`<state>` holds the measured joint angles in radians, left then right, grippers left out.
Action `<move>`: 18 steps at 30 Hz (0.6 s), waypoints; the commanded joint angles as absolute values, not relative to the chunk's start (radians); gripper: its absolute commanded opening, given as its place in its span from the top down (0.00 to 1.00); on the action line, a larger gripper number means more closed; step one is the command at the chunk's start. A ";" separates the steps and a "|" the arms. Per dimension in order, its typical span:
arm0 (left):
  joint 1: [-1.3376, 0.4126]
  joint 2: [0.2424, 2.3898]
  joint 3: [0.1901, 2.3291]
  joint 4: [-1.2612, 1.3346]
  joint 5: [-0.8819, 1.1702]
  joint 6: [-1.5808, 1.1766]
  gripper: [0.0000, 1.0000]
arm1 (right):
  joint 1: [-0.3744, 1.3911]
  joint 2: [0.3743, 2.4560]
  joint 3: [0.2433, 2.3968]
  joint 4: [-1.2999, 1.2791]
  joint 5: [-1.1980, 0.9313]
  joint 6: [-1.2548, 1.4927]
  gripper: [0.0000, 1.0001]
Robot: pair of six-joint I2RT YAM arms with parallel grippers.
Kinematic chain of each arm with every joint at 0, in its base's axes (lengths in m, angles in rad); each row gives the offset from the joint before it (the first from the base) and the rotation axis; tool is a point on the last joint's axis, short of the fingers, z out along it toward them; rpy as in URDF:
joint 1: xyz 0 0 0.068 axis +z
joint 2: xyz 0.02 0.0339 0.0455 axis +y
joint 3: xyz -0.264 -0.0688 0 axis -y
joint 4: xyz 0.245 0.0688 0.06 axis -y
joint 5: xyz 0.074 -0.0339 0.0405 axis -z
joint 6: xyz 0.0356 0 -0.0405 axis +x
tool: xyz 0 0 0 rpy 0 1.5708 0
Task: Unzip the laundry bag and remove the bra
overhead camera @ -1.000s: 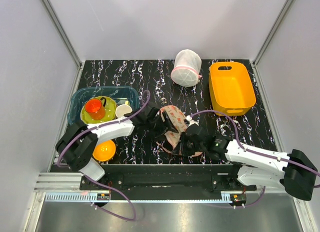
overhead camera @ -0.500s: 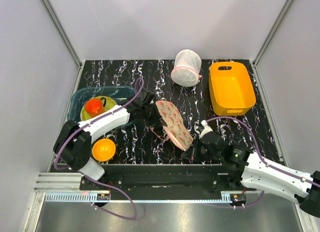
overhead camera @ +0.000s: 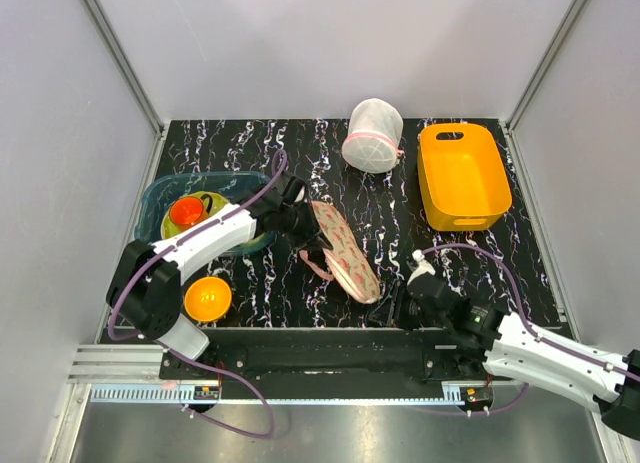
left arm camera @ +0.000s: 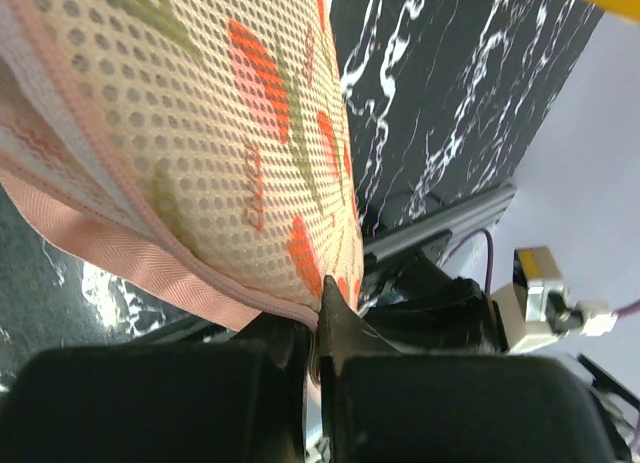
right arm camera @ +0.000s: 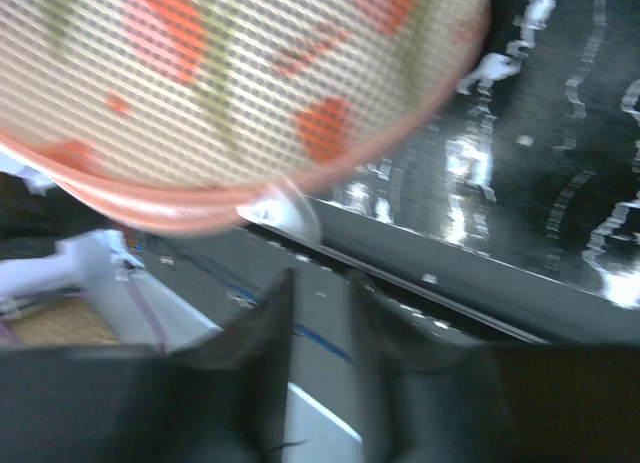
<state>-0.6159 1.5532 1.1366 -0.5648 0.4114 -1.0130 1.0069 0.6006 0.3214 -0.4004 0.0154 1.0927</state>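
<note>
Left gripper [left arm camera: 316, 325] pinching the pink edging of the flat beige-pink printed mesh laundry bag [left arm camera: 200, 133]. Right gripper [right arm camera: 320, 286] slightly parted, empty, at the near edge of the black marbled table [overhead camera: 500, 253].

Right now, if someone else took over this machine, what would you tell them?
The left gripper is shut on the pink edge of the laundry bag, holding up its far end. The right gripper is slightly open and empty, just off the bag's near end. The bra is not in view, and I cannot tell whether the bag is open yet. Left: unzip the bag, take the bra out.
</note>
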 commanded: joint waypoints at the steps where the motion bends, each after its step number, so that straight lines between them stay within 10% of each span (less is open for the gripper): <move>1: -0.623 1.545 1.123 -0.411 0.373 -1.019 1.00 | 1.012 0.688 0.420 -0.632 0.061 1.016 0.46; 4: -0.673 1.575 1.088 -0.371 0.367 -1.055 1.00 | 1.012 0.718 0.523 -0.670 0.106 0.941 0.25; 12: -0.775 1.649 1.074 -0.311 0.345 -1.085 0.98 | 1.012 0.807 0.764 -0.670 0.198 0.792 0.22; 18: -0.787 1.652 1.095 -0.425 0.310 -1.085 0.44 | 1.014 1.004 0.837 -0.630 0.273 0.690 0.19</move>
<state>-0.7876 1.6714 1.0603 -0.4007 0.3401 -1.0752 1.0080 0.9020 0.7910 -0.6437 0.1829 0.7929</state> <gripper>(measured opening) 0.380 0.783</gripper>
